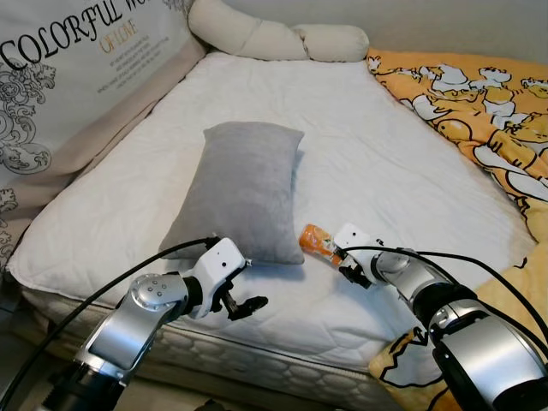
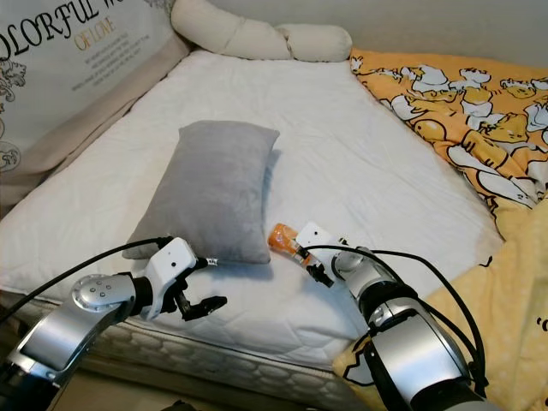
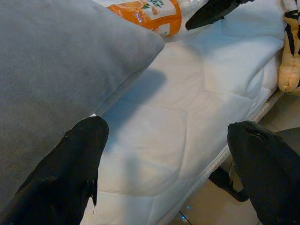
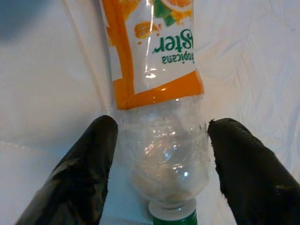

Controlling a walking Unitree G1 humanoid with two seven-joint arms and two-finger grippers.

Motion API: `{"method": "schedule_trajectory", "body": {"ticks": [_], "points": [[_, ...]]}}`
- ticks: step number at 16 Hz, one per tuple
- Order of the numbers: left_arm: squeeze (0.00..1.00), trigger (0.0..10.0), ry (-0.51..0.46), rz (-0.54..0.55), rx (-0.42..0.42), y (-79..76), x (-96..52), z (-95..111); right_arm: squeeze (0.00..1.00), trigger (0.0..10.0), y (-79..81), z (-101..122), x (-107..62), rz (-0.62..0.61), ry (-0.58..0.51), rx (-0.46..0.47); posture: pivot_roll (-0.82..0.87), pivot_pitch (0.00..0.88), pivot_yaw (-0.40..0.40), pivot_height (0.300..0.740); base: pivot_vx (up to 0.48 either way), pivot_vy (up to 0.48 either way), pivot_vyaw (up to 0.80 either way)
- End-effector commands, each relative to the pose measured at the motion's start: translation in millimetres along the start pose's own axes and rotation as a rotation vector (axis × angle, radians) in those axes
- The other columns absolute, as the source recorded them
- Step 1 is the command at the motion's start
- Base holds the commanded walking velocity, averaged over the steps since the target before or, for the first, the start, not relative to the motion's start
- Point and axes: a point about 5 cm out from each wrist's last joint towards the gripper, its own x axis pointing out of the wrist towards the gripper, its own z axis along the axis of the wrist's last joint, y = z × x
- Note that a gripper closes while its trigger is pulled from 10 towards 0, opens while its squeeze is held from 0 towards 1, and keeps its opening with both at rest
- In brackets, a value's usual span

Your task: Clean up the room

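Note:
An empty plastic bottle (image 1: 317, 240) with an orange label lies on its side on the white mattress (image 1: 368, 154), just off the near right corner of a grey pillow (image 1: 244, 188). My right gripper (image 1: 347, 261) is open at the bottle's neck end. In the right wrist view its fingers (image 4: 84, 173) flank the clear shoulder of the bottle (image 4: 154, 61), close against both sides. My left gripper (image 1: 244, 304) hangs open over the mattress's front edge, next to the pillow's near corner (image 3: 56, 61), holding nothing.
A yellow cartoon-print blanket (image 1: 479, 103) covers the bed's right side and spills over the near right corner. A long cream bolster (image 1: 274, 38) lies at the head. A printed fabric panel (image 1: 77, 60) runs along the left side.

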Motion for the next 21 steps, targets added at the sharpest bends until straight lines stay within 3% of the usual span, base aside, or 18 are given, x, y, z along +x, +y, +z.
{"method": "schedule_trajectory", "body": {"ticks": [1,9,13,16,17,18,19,21], "points": [[0.0,10.0,0.002,-0.012,0.024,0.0,3.6,2.1,0.0,0.0,-5.5,4.9,-1.1,-0.03,-0.013,0.011,0.04,0.0,0.021,0.74,0.0,0.0,0.0],[0.0,10.0,-0.058,-0.067,0.024,0.9,5.9,10.7,0.0,0.0,-7.4,5.6,-1.9,-0.033,-0.05,0.075,0.02,0.0,0.019,0.74,0.0,0.0,0.0],[0.0,10.0,-0.156,-0.018,-0.044,5.8,-1.3,23.6,0.0,0.0,-21.6,-4.5,-9.2,-0.043,-0.143,0.288,-0.01,0.0,0.028,0.74,0.0,0.0,0.0],[0.0,10.0,-0.176,-0.021,-0.064,4.6,-2.5,25.7,0.0,0.0,-19.9,-8.8,-9.0,-0.04,-0.144,0.297,-0.01,0.0,0.04,0.74,0.0,0.0,0.0],[0.0,10.0,-0.166,-0.041,-0.053,1.3,-1.0,25.6,0.0,10.0,-18.8,-5.1,-8.1,-0.049,-0.143,0.258,-0.01,0.0,0.042,0.74,0.0,0.0,0.0],[0.0,10.0,-0.161,-0.049,-0.047,-0.2,-0.4,25.9,0.83,10.0,-20.0,0.9,-8.1,-0.055,-0.154,0.232,0.0,0.0,0.041,0.74,0.0,0.0,0.0],[0.0,10.0,-0.161,-0.05,-0.047,-0.5,-0.6,26.3,1.0,10.0,-21.2,4.7,-8.4,-0.051,-0.163,0.224,0.0,0.0,0.038,0.74,0.0,0.0,0.0],[0.0,10.0,-0.155,-0.051,-0.044,-0.8,-2.0,26.8,1.0,10.0,-24.8,16.7,-10.5,-0.016,-0.188,0.169,0.01,0.0,0.028,0.74,0.0,0.0,0.0]]}}
